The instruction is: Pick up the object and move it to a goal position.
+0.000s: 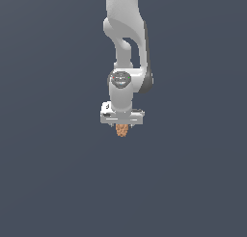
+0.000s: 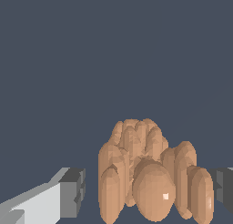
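The object (image 1: 122, 130) is a small orange-brown bumpy cluster that tapers downward. It hangs directly under my white gripper (image 1: 122, 125) in the exterior view, with its narrow tip pointing away from the hand. In the wrist view the object (image 2: 152, 182) fills the space between my two grey fingers (image 2: 73, 193). The far finger nearly touches its side. A thin strip of background shows between the near finger and the beads. The gripper (image 2: 149, 191) is open around the object. Most of the fingers are hidden in the exterior view.
The white arm (image 1: 126, 48) comes down from the top middle of the exterior view. Everything around it is a plain dark blue-grey ground (image 1: 48, 183), and no other object, container or edge shows.
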Robot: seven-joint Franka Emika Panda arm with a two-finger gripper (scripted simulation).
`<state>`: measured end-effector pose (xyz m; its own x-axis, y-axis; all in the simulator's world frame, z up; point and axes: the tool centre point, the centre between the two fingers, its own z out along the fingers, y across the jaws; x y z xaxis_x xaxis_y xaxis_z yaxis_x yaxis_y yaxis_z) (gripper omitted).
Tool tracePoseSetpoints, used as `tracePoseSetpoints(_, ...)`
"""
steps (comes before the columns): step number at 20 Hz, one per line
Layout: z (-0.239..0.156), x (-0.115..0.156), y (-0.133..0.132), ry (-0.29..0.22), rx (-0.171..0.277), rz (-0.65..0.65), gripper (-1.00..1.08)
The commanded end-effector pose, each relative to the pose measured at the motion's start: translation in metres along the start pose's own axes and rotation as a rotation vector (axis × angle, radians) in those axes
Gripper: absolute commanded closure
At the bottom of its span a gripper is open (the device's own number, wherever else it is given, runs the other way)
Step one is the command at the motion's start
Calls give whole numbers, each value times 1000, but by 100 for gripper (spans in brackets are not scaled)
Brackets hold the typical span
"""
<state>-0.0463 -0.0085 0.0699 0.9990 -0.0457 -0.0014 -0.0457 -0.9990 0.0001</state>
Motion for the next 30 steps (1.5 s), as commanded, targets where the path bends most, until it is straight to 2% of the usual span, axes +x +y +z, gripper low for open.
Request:
tracePoseSetpoints(1,8,0,0,1,0,1,-92)
tracePoseSetpoints(5,13,1,0,1,0,1,-92)
tracePoseSetpoints(6,13,1,0,1,0,1,108)
tracePoseSetpoints(20,7,1,1,3,0,1,108)
tracePoseSetpoints(30,-42,-3,10,3,0,1,108)
